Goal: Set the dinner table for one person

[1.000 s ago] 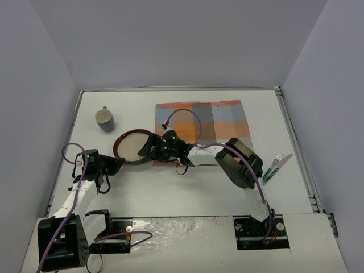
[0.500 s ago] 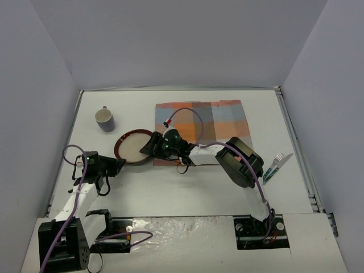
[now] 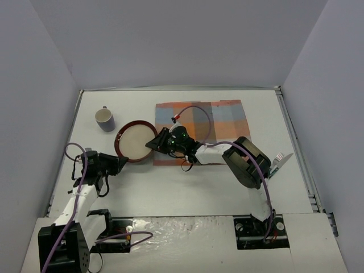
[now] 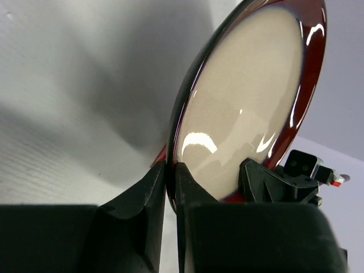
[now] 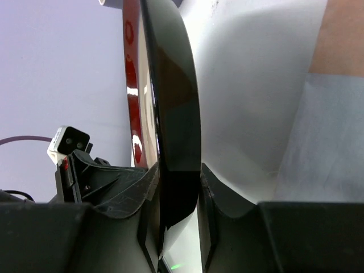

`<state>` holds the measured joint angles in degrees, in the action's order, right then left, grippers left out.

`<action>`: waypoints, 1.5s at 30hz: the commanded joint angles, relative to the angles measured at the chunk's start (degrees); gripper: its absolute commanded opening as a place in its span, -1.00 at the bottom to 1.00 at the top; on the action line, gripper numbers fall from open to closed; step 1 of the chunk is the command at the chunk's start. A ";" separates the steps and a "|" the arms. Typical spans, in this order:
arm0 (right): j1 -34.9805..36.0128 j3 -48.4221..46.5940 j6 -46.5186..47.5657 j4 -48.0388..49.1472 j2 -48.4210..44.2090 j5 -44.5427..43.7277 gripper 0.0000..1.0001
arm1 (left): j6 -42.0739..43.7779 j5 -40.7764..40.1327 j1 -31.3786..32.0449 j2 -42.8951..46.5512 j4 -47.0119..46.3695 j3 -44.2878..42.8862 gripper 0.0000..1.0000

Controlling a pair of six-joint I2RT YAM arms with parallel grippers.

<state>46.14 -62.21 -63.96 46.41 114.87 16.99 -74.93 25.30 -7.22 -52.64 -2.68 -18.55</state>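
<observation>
A red-rimmed plate [image 3: 135, 142] with a cream face is held above the white dinner table [image 3: 187, 187], left of the plaid mat [image 3: 222, 119]. My left gripper [image 3: 118, 163] is shut on its near-left rim. In the left wrist view the plate [image 4: 244, 96] rises tilted from my left gripper [image 4: 170, 168], casting a shadow on the table. My right gripper [image 3: 152, 143] pinches the opposite rim. The right wrist view shows the plate's dark edge [image 5: 176, 114] squeezed in my right gripper [image 5: 178, 169].
A grey mug [image 3: 104, 119] stands behind and left of the plate. A fork [image 3: 278, 157] lies by the right rail, partly behind the right arm. The mat's corner [image 5: 341, 40] shows beyond the plate. Metal rails edge the table.
My right gripper has closed from wide open onto the plate's right rim. The plate has shifted slightly away and to the right. The left gripper kept its hold and followed.
</observation>
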 commanded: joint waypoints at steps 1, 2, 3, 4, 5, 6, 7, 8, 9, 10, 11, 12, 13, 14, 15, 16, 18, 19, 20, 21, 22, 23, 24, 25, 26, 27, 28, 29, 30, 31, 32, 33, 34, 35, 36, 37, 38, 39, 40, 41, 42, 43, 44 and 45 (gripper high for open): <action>-1.48 1.55 1.79 7.45 -7.40 -0.04 -1.00 | 3.20 3.13 -0.16 1.83 -6.60 -4.52 -0.41; -1.90 2.13 1.25 8.19 -8.03 0.29 -1.00 | 3.54 3.25 -0.16 1.92 -6.23 -4.81 -0.22; -2.39 2.44 0.75 8.84 -8.47 0.58 -1.00 | 4.22 3.26 -0.16 1.99 -5.87 -5.29 -0.10; -2.86 2.88 0.60 9.07 -9.17 0.83 -1.00 | 5.01 3.42 -0.16 2.04 -5.22 -5.79 0.06; -3.32 3.38 0.59 9.12 -9.99 1.06 -1.00 | 5.83 3.65 -0.16 2.09 -4.45 -6.29 0.24; -3.90 3.84 0.77 8.96 -10.92 1.24 -1.00 | 6.98 3.74 -0.16 2.10 -3.40 -7.24 0.34; -4.58 4.26 1.06 8.67 -11.95 1.38 -1.00 | 8.33 3.84 -0.16 2.13 -2.15 -8.41 0.43; -5.48 4.56 1.59 8.13 -13.20 1.38 -1.00 | 10.06 4.08 -0.16 2.24 -0.48 -9.96 0.57; -6.49 5.43 1.98 7.54 -14.39 1.58 -1.00 | 12.07 4.22 -0.20 2.36 1.52 -11.64 0.71; -7.53 6.39 2.29 6.98 -15.48 1.96 -1.00 | 14.11 4.30 -0.23 2.46 3.74 -13.32 0.83; -8.55 6.99 2.45 6.65 -16.27 2.78 -1.00 | 15.93 4.21 -0.16 2.54 6.51 -14.84 0.88; -9.81 7.64 2.55 6.30 -17.40 2.91 -1.00 | 18.45 3.96 -0.16 2.54 9.04 -16.69 0.92; -12.01 8.58 2.79 5.28 -19.13 4.00 -1.00 | 22.84 3.10 -0.16 2.54 13.43 -19.90 0.94; -13.62 8.83 3.50 3.86 -20.68 4.72 -1.00 | 26.42 2.03 -0.16 2.48 16.84 -22.35 0.94; -15.41 9.12 4.33 2.79 -22.30 5.52 -1.00 | 30.20 1.02 -0.19 2.35 20.36 -24.79 0.94; -17.23 9.42 5.17 1.98 -23.81 6.35 -1.00 | 33.79 -0.02 -0.23 2.17 23.59 -26.94 0.94; -20.11 9.85 6.23 -0.61 -25.52 7.84 -1.00 | 38.01 -4.10 -0.16 2.10 26.95 -29.02 0.94; -21.82 10.09 6.81 -0.87 -26.34 8.80 -1.00 | 40.01 -4.59 -0.17 2.07 28.39 -29.74 0.94; -24.15 10.64 7.24 -2.33 -27.32 10.15 -1.00 | 43.63 -7.40 -0.23 1.89 30.84 -30.54 0.94; -26.44 11.11 7.55 -2.81 -27.74 11.87 -1.00 | 45.53 -9.69 -0.22 1.90 32.09 -31.13 0.94; -28.71 11.54 7.80 -2.95 -27.96 13.71 -1.00 | 46.83 -11.80 -0.17 1.98 32.92 -31.65 0.94; -30.80 11.81 8.03 -3.04 -28.08 15.47 -1.00 | 48.37 -12.97 -0.16 2.11 33.79 -31.76 0.94; -32.42 12.00 8.27 -3.07 -28.07 16.92 -1.00 | 49.83 -13.82 -0.16 2.29 34.43 -31.64 0.94; -33.53 12.14 8.56 -3.03 -27.96 17.98 -1.00 | 51.00 -14.78 -0.16 2.55 34.73 -31.42 0.94; -34.63 12.29 8.85 -3.00 -27.85 19.04 -1.00 | 52.16 -15.73 -0.16 2.80 35.02 -31.18 0.94; -35.47 12.35 9.09 -3.06 -27.55 19.82 -1.00 | 52.71 -16.56 -0.04 2.98 34.96 -30.59 0.94; -36.14 12.38 9.20 -3.03 -27.32 20.37 -1.00 | 53.01 -17.19 0.06 3.21 34.65 -29.99 0.94; -36.60 12.38 9.30 -2.94 -27.02 20.75 -1.00 | 53.03 -17.33 0.16 3.35 33.93 -29.33 0.94; -36.99 12.38 9.46 -2.84 -26.63 21.14 -1.00 | 53.00 -17.24 0.26 3.38 33.04 -28.64 0.94; -37.39 12.38 9.62 -2.74 -26.24 21.54 -1.00 | 52.97 -17.14 0.35 3.41 32.16 -27.95 0.94; -37.79 12.34 9.71 -2.63 -25.80 21.84 -1.00 | 53.18 -17.38 0.37 3.27 32.09 -27.83 0.94; -38.20 12.30 9.80 -2.50 -25.35 22.12 -1.00 | 53.42 -17.66 0.37 3.11 32.12 -27.79 0.94; -38.52 12.24 10.02 -2.47 -24.81 22.51 -1.00 | 53.59 -18.05 0.37 2.96 32.13 -27.98 0.94; -38.70 12.23 10.24 -2.47 -24.35 22.80 -1.00 | 53.63 -18.57 0.37 2.82 32.03 -28.12 0.94; -38.78 12.29 10.37 -2.46 -23.98 22.93 -1.00 | 53.59 -19.06 0.37 2.69 31.86 -28.15 0.94; -38.89 12.29 10.48 -2.40 -23.46 23.05 -1.00 | 53.64 -19.06 0.37 2.58 31.86 -28.26 0.94; -39.05 12.33 10.56 -2.26 -22.90 23.20 -1.00 | 53.62 -18.95 0.33 2.42 31.82 -28.26 0.94; -39.21 12.37 10.63 -2.10 -22.31 23.38 -1.00 | 53.57 -18.77 0.28 2.28 31.77 -28.21 0.94; -39.30 12.33 10.76 -1.96 -21.70 23.55 -1.00 | 53.53 -18.60 0.28 2.33 31.72 -28.21 0.94; -39.40 12.27 10.87 -1.84 -21.11 23.71 -1.00 | 53.49 -18.45 0.28 2.36 31.69 -28.20 0.94; -39.57 12.19 10.89 -1.66 -20.61 23.85 -1.00 | 53.49 -18.43 0.28 2.35 31.69 -28.12 0.94; -39.72 12.11 10.96 -1.06 -19.82 24.24 -1.00 | 53.48 -18.36 0.28 2.28 31.68 -28.12 0.94; -39.72 11.97 10.89 -0.85 -19.08 24.51 -1.00 | 53.42 -18.36 0.28 2.27 31.62 -28.12 0.94; -39.76 11.74 10.91 -0.68 -18.50 24.70 -1.00 | 53.44 -18.36 0.28 2.24 31.56 -28.12 0.94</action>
<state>7.07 -47.66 -52.37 33.67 96.63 36.44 -22.57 7.55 -7.09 -50.15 31.44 -45.69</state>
